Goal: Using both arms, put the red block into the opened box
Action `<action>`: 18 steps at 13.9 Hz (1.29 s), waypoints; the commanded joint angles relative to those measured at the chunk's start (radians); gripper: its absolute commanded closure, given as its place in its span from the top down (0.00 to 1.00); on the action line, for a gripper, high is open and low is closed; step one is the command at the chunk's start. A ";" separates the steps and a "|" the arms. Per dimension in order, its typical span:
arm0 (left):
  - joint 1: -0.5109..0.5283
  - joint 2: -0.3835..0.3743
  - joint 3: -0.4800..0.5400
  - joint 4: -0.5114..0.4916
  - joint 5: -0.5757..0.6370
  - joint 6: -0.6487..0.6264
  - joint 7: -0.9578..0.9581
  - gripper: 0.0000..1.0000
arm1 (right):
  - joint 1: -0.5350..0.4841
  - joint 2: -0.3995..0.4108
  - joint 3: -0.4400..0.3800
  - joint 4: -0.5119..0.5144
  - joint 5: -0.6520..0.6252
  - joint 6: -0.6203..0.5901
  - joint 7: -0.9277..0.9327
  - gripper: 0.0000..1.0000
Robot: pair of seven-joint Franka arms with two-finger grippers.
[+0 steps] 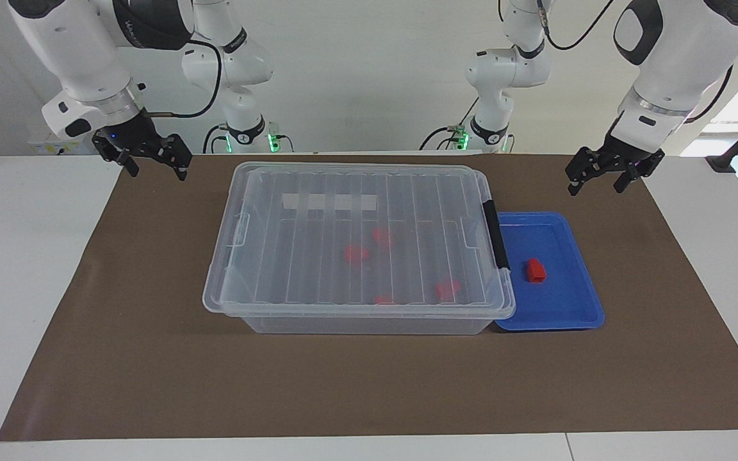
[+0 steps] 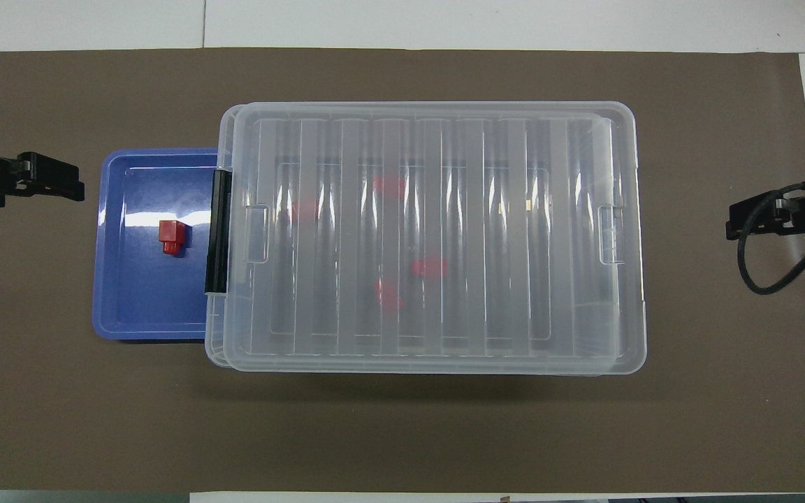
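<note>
One red block (image 1: pixel 536 270) (image 2: pixel 170 237) lies in the blue tray (image 1: pixel 567 307) (image 2: pixel 137 300), beside the box's black latch (image 1: pixel 497 234). The clear box (image 1: pixel 318 256) (image 2: pixel 486 237) stands mid-mat with its ribbed lid lying on top and covering it. Several red blocks (image 1: pixel 357 254) show blurred through the lid. My left gripper (image 1: pixel 596 189) (image 2: pixel 74 183) hangs open and empty over the mat by the tray, toward the left arm's end. My right gripper (image 1: pixel 157 174) (image 2: pixel 732 227) hangs open and empty over the mat's edge at the right arm's end.
A brown mat (image 1: pixel 151 358) covers the white table (image 1: pixel 23 256). The tray touches the box's latch end. A white label strip (image 1: pixel 329 202) sits on the box side nearer the robots. Bare mat lies around box and tray.
</note>
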State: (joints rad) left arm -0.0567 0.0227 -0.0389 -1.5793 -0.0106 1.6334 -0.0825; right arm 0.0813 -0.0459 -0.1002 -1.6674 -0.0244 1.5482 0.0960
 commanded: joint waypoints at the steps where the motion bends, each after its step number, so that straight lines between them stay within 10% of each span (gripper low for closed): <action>1: 0.006 -0.029 -0.002 -0.030 0.004 -0.007 -0.008 1.00 | -0.006 -0.009 0.004 -0.015 0.004 0.015 -0.021 1.00; 18: 0.006 -0.029 -0.002 -0.028 0.004 -0.007 -0.008 1.00 | 0.071 0.026 0.034 -0.132 0.023 0.266 0.061 0.89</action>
State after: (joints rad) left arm -0.0567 0.0226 -0.0389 -1.5793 -0.0106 1.6334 -0.0825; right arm 0.1572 -0.0315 -0.0725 -1.7485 -0.0214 1.7495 0.1522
